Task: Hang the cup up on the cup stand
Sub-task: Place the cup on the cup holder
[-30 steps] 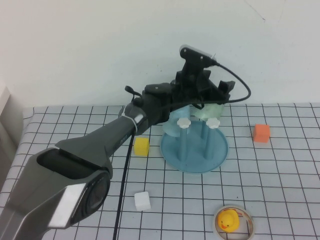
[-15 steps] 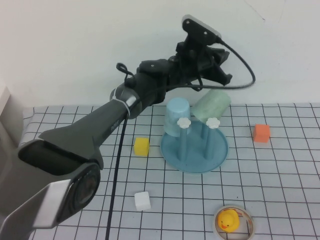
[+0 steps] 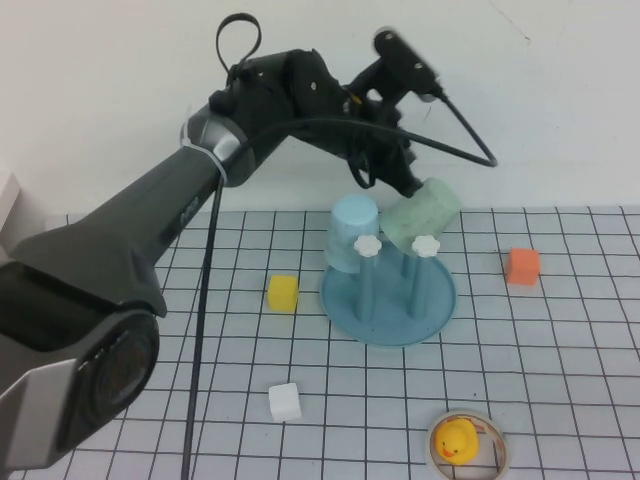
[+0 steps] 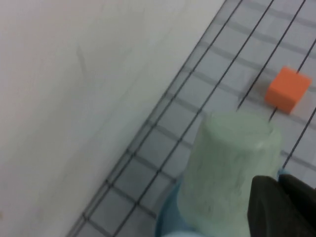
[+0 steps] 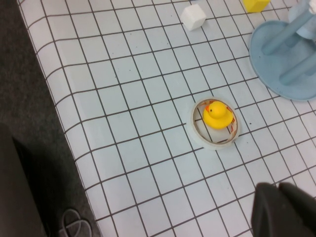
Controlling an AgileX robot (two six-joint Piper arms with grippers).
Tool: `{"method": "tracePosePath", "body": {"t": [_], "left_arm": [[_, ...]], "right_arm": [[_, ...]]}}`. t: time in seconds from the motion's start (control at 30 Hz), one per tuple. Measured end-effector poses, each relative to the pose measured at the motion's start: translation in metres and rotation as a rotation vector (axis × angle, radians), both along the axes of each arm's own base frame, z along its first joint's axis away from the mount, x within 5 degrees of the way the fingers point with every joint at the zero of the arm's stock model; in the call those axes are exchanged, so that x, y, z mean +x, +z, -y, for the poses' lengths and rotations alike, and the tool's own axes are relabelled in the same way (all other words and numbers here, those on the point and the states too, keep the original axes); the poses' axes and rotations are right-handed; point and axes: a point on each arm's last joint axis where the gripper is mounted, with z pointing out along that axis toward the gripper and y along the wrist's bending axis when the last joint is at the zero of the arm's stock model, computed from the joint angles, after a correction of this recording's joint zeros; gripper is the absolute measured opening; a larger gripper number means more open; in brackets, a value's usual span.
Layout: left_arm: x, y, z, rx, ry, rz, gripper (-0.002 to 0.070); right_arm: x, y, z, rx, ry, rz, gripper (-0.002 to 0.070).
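Raised above the far side of the table, the left gripper hangs just over the cup, close to its upturned bottom; whether it touches the cup I cannot tell, and the pictures do not show how its jaws stand. In the left wrist view the cup fills the middle, with a dark part of the gripper at the lower edge beside it.

Going from left to right across the table in the high view: a white cube lies near the front, and a yellow cube sits farther back. Next comes the cup stand, its blue dish base on the checkered table. A light blue cup sits upside down over a peg on its left side. The mint cup is likewise inverted, tilted to the right, resting over a peg at the stand's rear right. Two white flower knobs stand in front of the cups.

Near the front edge a yellow duck sits inside a ring. An orange cube lies to the right of the stand.

Only a dark piece of the right gripper shows in the right wrist view, high over the table near the duck; it is shut and empty.
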Motion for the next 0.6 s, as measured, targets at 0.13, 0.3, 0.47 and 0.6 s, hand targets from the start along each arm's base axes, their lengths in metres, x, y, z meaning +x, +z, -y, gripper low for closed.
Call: {"method": "tracePosePath", "body": {"t": [0.13, 0.3, 0.47, 0.6], "left_arm": [[0.002, -0.005, -0.003, -0.023, 0.059, -0.065, 0.0000], [0.007, -0.019, 0.003, -0.120, 0.126, -0.135, 0.0000], [0.012, -0.052, 0.006, -0.108, 0.167, -0.234, 0.0000], [0.013, -0.064, 0.008, -0.099, 0.173, -0.256, 0.0000]], "right_arm": [[0.000, 0.000, 0.000, 0.000, 0.000, 0.000, -0.0001], [0.000, 0.000, 0.000, 0.003, 0.002, -0.003, -0.0001], [0.000, 0.000, 0.000, 0.003, 0.002, -0.003, -0.0001], [0.000, 0.000, 0.000, 0.003, 0.002, -0.003, -0.0001]]}}
